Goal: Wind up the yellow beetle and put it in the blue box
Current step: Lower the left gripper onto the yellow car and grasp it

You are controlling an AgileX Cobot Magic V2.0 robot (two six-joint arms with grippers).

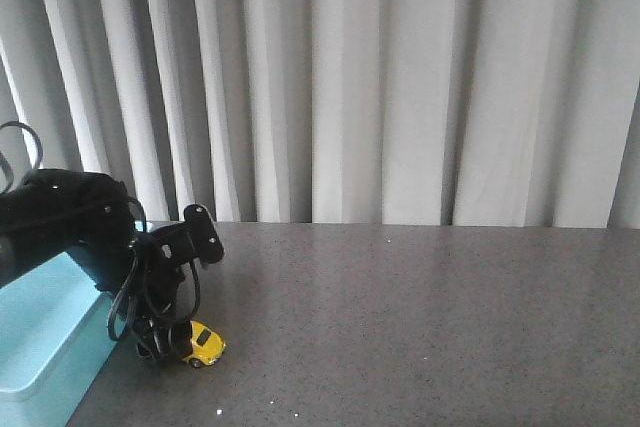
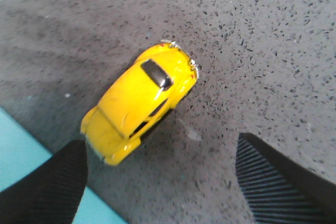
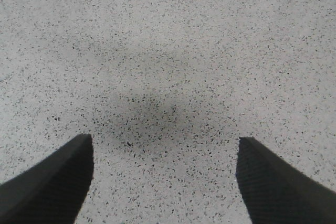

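The yellow beetle (image 1: 203,344) stands on its wheels on the grey speckled table, just right of the blue box (image 1: 45,332). In the left wrist view the beetle (image 2: 139,103) lies slantwise just beyond the open jaws, its one end close to one finger (image 2: 50,190), not between the pads. My left gripper (image 2: 163,145) is open and empty, low over the table beside the box corner (image 2: 21,153); in the front view it (image 1: 165,347) is mostly hidden by the arm. My right gripper (image 3: 165,142) is open and empty over bare table; it is out of the front view.
The pale blue box fills the front left corner of the table. White curtains (image 1: 380,77) hang behind the table's far edge. The left arm's cables (image 1: 135,297) hang next to the box wall.
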